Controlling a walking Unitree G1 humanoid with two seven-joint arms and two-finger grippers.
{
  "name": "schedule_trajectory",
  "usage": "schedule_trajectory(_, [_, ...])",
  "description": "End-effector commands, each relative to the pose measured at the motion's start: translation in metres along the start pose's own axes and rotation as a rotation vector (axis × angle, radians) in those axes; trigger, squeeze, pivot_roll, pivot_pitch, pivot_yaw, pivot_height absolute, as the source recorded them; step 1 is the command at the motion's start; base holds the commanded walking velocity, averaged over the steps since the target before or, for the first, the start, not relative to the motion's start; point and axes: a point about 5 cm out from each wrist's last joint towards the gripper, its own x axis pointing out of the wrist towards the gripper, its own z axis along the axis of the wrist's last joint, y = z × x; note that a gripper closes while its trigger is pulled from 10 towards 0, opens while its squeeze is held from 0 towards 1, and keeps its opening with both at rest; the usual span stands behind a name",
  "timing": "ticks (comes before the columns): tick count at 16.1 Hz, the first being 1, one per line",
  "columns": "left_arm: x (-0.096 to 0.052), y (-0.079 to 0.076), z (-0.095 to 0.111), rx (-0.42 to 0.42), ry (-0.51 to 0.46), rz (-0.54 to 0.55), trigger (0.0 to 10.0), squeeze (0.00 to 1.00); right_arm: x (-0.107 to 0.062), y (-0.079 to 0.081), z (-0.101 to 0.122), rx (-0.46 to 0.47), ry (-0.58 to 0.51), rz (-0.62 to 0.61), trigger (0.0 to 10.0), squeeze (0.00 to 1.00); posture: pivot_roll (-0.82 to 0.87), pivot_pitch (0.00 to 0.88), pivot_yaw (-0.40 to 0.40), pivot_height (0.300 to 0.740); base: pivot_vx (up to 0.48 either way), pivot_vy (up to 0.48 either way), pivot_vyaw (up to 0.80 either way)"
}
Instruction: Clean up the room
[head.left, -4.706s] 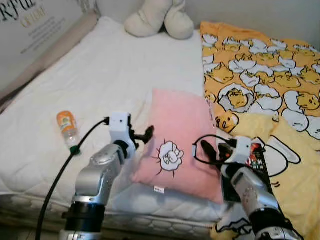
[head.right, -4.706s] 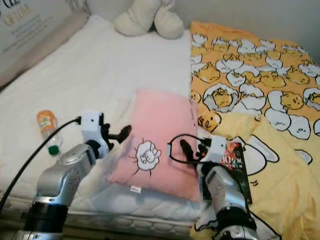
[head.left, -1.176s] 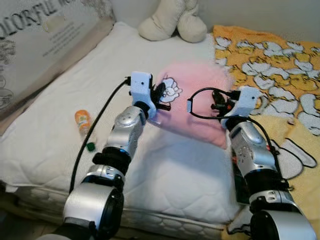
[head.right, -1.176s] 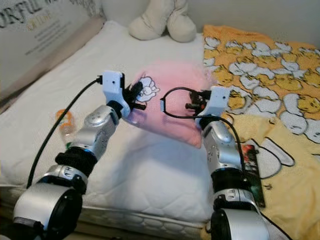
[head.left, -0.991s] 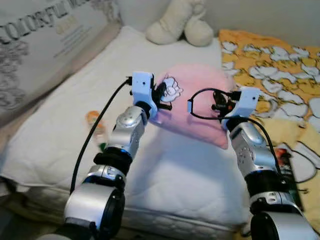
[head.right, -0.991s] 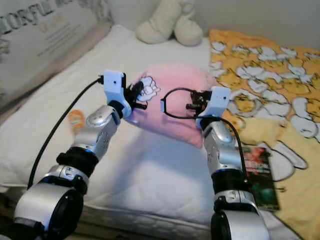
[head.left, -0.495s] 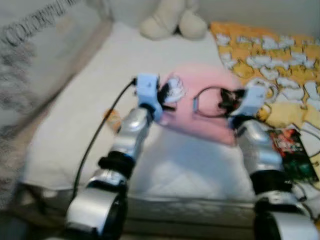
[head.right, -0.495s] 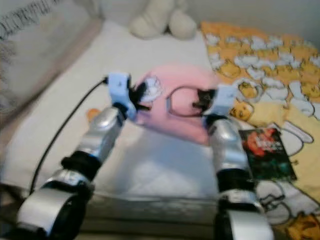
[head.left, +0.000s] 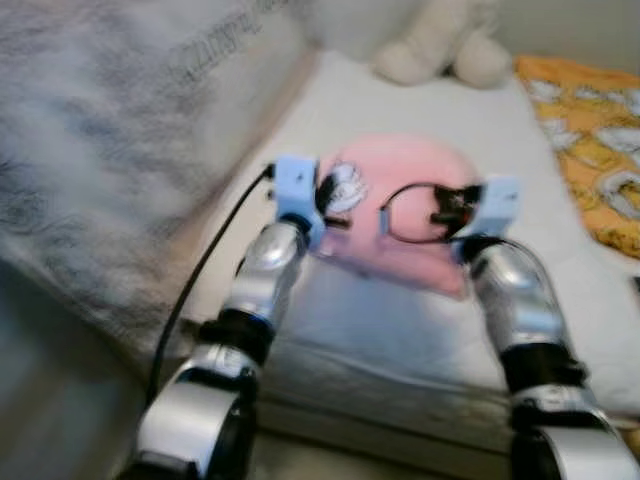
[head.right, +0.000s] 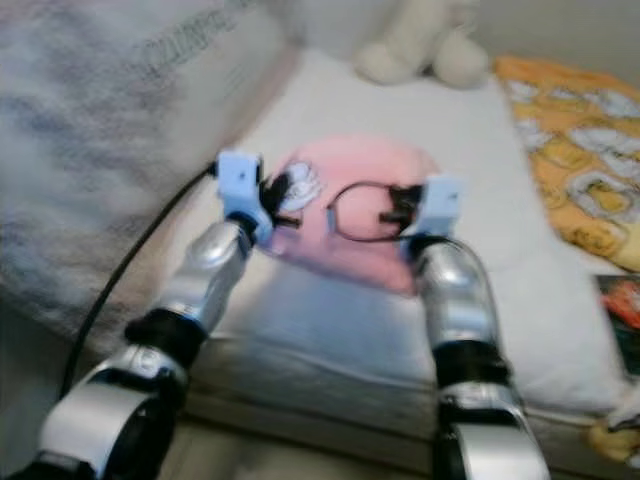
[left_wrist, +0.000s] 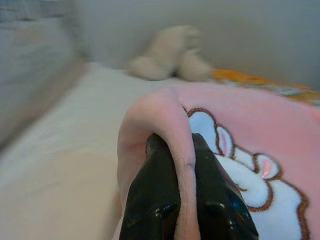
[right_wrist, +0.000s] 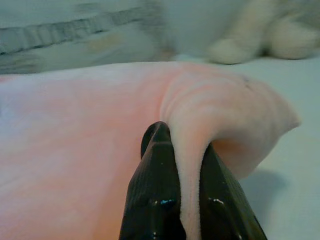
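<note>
Above white mattress (head.left: 560, 290), pink pillow (head.left: 400, 215) pinched between left claw (left_wrist: 182, 165) and right claw (right_wrist: 181, 150)

Bare white mattress (head.left: 330, 110) lies open ahead of the pink pillow (head.left: 400, 215); a cream plush toy (head.left: 440, 45) blocks the far end, an orange patterned blanket (head.left: 590, 120) the right

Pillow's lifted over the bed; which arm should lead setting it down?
Neither clearly: left gripper and right gripper each pinch a fold of the pink pillow, one per side. Lower both together onto the mattress.
</note>
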Motion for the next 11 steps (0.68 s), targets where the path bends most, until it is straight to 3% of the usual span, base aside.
schedule_trajectory(1, [0.0024, -0.0004, 0.0107, 0.010, -0.044, 0.015, 10.0, 0.00, -0.0011, -0.0115, 0.0113, -0.021, -0.036, -0.033, 10.0, 0.00, 0.16, 0.000, 0.007, 0.740, 0.000, 0.000, 0.00])
schedule_trajectory(2, [0.0019, -0.0001, 0.0099, 0.003, -0.045, 0.018, 10.0, 0.00, -0.0023, -0.0114, 0.0100, -0.020, -0.035, -0.033, 10.0, 0.00, 0.16, 0.000, 0.006, 0.740, 0.000, 0.000, 0.00])
schedule_trajectory(7, [0.0005, 0.0015, 0.0110, -0.008, -0.066, 0.063, 10.0, 0.00, -0.0028, -0.0097, 0.0099, -0.039, -0.039, -0.026, 10.0, 0.00, 0.17, 0.000, 0.004, 0.740, 0.477, 0.000, 0.00])
schedule_trajectory(11, [-0.0005, 0.0014, 0.0063, -0.009, -0.043, 0.070, 10.0, 0.00, -0.0039, -0.0095, 0.0067, -0.046, -0.030, -0.022, 10.0, 0.00, 0.17, 0.000, 0.006, 0.740, 0.480, 0.000, 0.54])
